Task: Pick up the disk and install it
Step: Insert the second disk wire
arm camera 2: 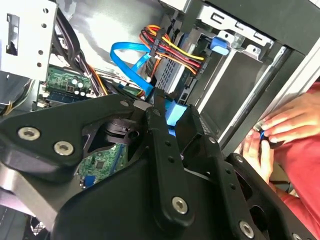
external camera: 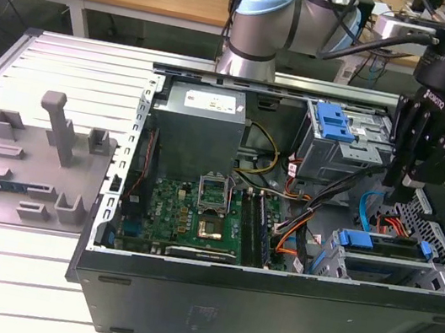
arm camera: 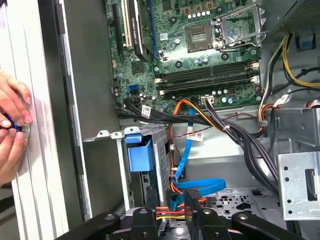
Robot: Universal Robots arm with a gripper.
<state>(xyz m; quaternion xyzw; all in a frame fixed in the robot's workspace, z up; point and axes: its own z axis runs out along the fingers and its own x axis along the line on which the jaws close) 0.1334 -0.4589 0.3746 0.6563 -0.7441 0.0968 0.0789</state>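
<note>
The disk [external camera: 384,255], silver with a bright blue bracket, lies flat in the drive bay at the near corner of the open computer case [external camera: 268,302], on the exterior view's right. My gripper [external camera: 398,192] hangs just above that bay, open, with nothing between its fingers. In the first wrist view the black fingers [arm camera: 145,217] stand apart over the bay, and the disk's blue bracket end [arm camera: 140,155] sticks out of the metal cage. In the second wrist view the same blue bracket [arm camera 2: 176,112] shows between the fingers [arm camera 2: 160,145].
Blue data and orange-yellow power cables [arm camera: 192,187] run beside the bay. The motherboard [external camera: 197,214] and power supply [external camera: 200,124] fill the case's other side. A grey fixture [external camera: 35,161] lies left of the case. A person's hands [arm camera: 12,125] hold a small part beside the case wall.
</note>
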